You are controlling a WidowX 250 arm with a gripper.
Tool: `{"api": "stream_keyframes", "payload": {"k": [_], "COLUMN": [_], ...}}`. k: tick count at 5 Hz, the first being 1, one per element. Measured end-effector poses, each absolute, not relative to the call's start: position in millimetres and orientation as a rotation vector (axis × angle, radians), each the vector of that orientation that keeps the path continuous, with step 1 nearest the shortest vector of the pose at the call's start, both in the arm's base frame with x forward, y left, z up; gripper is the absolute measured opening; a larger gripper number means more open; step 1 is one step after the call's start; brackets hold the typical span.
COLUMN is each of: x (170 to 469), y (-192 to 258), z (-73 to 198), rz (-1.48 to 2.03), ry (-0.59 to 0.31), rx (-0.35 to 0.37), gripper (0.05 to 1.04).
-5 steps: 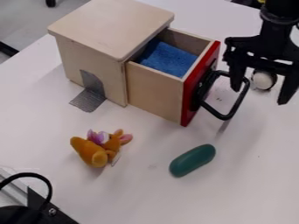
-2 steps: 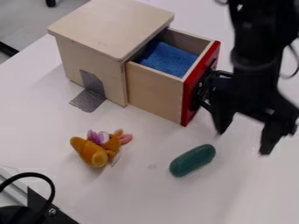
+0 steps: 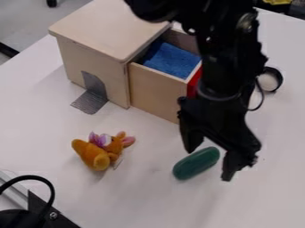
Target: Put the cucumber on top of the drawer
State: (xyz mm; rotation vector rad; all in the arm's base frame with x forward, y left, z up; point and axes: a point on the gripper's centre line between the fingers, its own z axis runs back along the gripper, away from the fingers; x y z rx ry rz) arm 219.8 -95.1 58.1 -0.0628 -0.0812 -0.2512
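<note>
Over the green cucumber [image 3: 196, 163], which lies on the white table, my gripper [image 3: 208, 165] hangs open, one finger at the cucumber's upper side and the other to its right. Nothing is held between the fingers. The wooden drawer box [image 3: 113, 26] stands at the upper left with a flat, bare top. Its drawer [image 3: 156, 89] is pulled out and holds a blue cloth [image 3: 171, 60]; my arm hides most of the red front and the handle.
An orange plush toy [image 3: 95, 154] lies left of the cucumber. A grey mesh strip [image 3: 90, 101] hangs from the box onto the table [image 3: 143, 200]. Black hardware with a cable [image 3: 51, 192] sits at the lower left, and a small round object [image 3: 269, 82] is behind my arm.
My gripper has come down and left from the upper right, past the drawer front, to the cucumber. The cucumber, toy and drawer have stayed put.
</note>
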Motion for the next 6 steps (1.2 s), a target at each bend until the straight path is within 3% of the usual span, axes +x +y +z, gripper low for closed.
{"api": "stream_keyframes", "payload": {"k": [2, 4, 5, 6], "x": [221, 237, 244, 244], "y": [-86, -94, -94, -94], "z": [38, 1, -5, -8], "rz": [-0.277, -0.298, -0.301, -0.3], "ry": [-0.048, 0.066, 0.082, 0.089], "rx": [0.013, 0.027, 0.03, 0.033], "gripper": [0.999, 0.999, 0.95, 0.697]}}
